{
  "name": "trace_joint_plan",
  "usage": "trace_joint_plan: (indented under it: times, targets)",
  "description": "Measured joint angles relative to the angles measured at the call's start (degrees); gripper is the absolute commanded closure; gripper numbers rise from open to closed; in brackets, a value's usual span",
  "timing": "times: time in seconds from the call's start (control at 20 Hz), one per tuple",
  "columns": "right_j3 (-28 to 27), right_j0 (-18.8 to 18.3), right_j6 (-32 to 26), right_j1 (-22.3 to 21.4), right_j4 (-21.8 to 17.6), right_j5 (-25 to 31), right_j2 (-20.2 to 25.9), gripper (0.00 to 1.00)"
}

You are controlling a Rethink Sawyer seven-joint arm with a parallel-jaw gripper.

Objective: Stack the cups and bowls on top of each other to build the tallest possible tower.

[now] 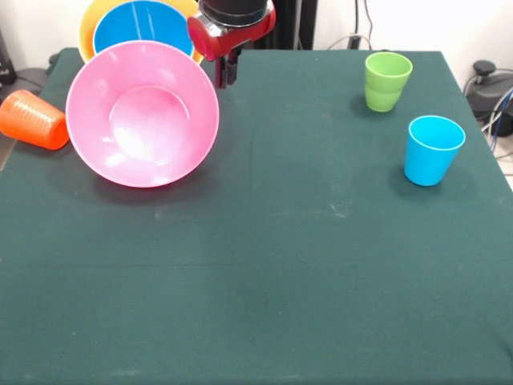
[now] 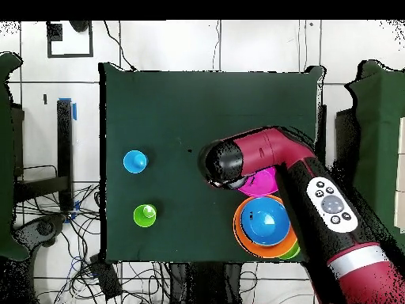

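— Jaws first: can you read them?

— Not with any certainty. Two dark fingertips hang below the red and black gripper (image 1: 227, 70) and look close together in the front view, but whether they are closed, or have hold of anything, I cannot tell. From overhead the arm's wrist covers them.

— Then start from the near side of the table.

— Nearest the camera, the dark green cloth-covered table (image 1: 264, 305) lies bare. Further back on the right stands the light blue tapered glossy plastic cup (image 1: 433, 150), upright, mouth up. Behind it and slightly to its left stands the lime green tapered plastic cup (image 1: 387, 80), also upright; the two are near each other but apart.

— And on the left?

— The large glossy pink plastic bowl (image 1: 143, 114) is tilted on its edge, its inside facing the camera. Just to its left, at the table's edge, the orange tapered plastic cup (image 1: 33, 119) lies on its side (whether it touches the pink bowl I cannot say).

— What is behind that?

— At the far left corner, the blue glossy plastic bowl (image 1: 143, 28) sits nested inside the large orange plastic bowl (image 1: 86, 32); overhead, a sliver of green shows under that orange rim. The gripper hangs just beside the pink bowl's upper right rim.
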Motion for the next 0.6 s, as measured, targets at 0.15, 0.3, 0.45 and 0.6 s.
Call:
trace_joint_plan:
  times: [0.15,0.3,0.45,0.6]
  targets:
    - [0.26,-0.02,0.00,0.19,-0.05,-1.00,-0.02,1.00]
    - [0.33,-0.04,0.00,0.54,-0.31,-2.60,-0.05,1.00]
    - [0.37,-0.04,0.00,0.82,-1.03,-4.59,-0.17,1.00]
    - [0.39,-0.04,0.00,1.13,-1.56,-6.26,-0.39,1.00]
